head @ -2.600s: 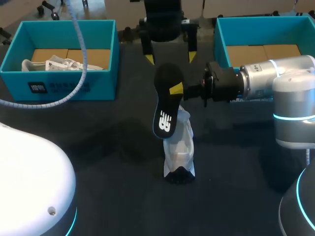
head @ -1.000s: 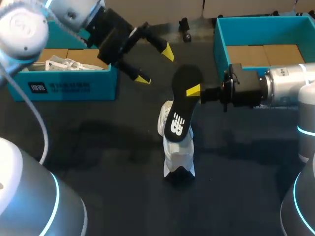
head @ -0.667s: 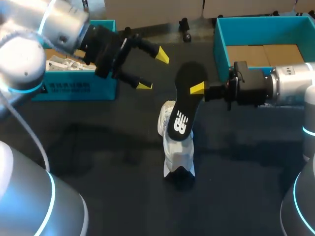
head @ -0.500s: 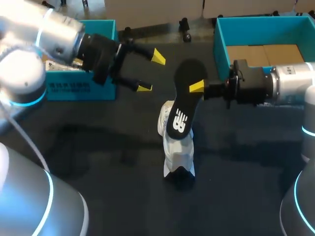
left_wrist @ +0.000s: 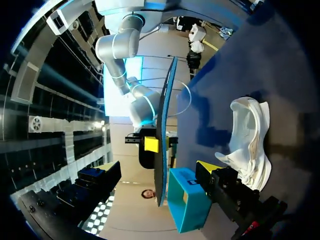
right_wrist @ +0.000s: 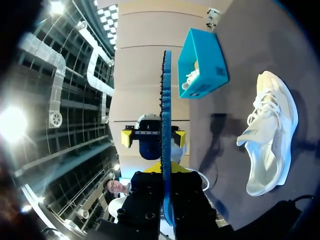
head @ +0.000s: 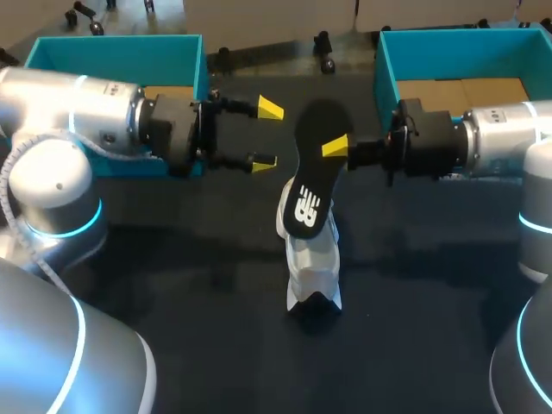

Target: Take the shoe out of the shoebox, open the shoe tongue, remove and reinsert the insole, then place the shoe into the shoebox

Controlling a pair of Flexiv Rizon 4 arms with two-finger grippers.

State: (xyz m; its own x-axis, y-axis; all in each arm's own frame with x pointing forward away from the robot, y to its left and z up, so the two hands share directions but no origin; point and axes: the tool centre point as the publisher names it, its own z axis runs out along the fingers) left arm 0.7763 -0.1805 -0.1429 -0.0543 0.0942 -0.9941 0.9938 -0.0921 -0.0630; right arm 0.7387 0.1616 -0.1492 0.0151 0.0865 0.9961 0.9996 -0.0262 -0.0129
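Note:
A white shoe [head: 312, 259] stands on the dark table, heel toward me, also visible beside the fingers in the left wrist view [left_wrist: 249, 142] and the right wrist view [right_wrist: 271, 135]. My right gripper [head: 336, 147] is shut on the black insole [head: 309, 177], holding it tilted in the air above the shoe's toe. The right wrist view shows the insole [right_wrist: 165, 120] edge-on, rising out of the right gripper [right_wrist: 166, 184]. My left gripper [head: 266, 134] is open and level, just left of the insole. Seen from the left wrist, the insole [left_wrist: 163, 130] stands edge-on ahead of the left gripper [left_wrist: 162, 169].
A teal shoebox [head: 112, 53] sits at the back left, partly behind my left arm; the right wrist view shows this shoebox [right_wrist: 214, 60] holding another white shoe. A second teal shoebox [head: 388, 73] with a cardboard floor stands at the back right, behind my right arm.
My left arm has swung down from the back left, its open gripper turning level to face the insole. The right gripper has shifted the insole slightly left. The shoe has not moved.

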